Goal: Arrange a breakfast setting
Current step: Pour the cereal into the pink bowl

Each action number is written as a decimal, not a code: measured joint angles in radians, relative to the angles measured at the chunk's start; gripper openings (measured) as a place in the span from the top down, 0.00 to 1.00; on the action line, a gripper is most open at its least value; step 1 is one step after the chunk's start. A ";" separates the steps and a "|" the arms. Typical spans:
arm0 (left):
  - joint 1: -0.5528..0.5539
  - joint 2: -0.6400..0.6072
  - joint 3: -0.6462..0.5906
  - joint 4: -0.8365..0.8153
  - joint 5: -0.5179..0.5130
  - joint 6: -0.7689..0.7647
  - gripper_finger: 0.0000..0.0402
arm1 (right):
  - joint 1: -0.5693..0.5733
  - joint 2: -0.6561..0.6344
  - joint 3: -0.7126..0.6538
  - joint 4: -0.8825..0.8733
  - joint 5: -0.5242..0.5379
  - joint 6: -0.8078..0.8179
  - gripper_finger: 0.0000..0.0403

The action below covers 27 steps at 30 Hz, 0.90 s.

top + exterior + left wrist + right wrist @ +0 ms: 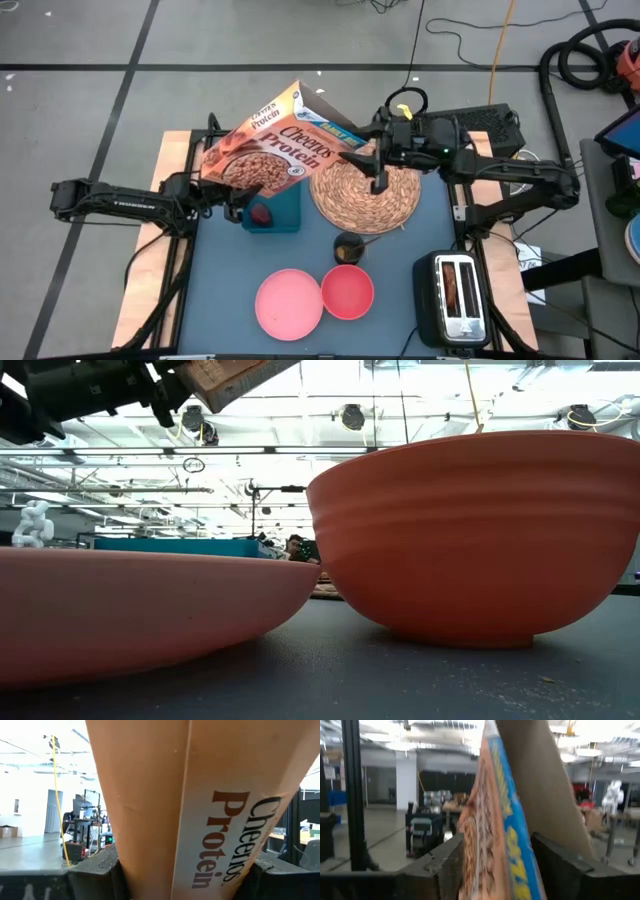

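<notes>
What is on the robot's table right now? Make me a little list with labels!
Cereal: Cheerios Protein box, lifted in the air, tilted
Left gripper: clamped on the box's lower end
Right gripper: at the box's top end, fingers either side, apart
Placemat: round, woven, nothing on it
Plate: pink, at the near edge
Bowl: coral-red, beside the plate
Candle glass: between placemat and bowl
Toaster: right of the bowl
</notes>
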 joint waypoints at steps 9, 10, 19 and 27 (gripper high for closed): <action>0.000 -0.001 0.000 0.004 0.002 -0.006 0.43 | 0.000 -0.177 0.000 -0.293 0.000 -0.003 0.39; 0.001 -0.001 0.000 0.004 0.002 -0.009 0.43 | 0.000 -0.194 0.000 -0.309 0.000 -0.003 0.39; 0.001 -0.001 0.000 0.000 0.084 -0.067 0.43 | 0.000 -0.288 0.000 -0.422 0.001 0.004 0.39; 0.000 -0.001 0.000 -0.002 0.227 -0.152 0.43 | 0.000 -0.311 0.000 -0.522 0.002 0.005 0.39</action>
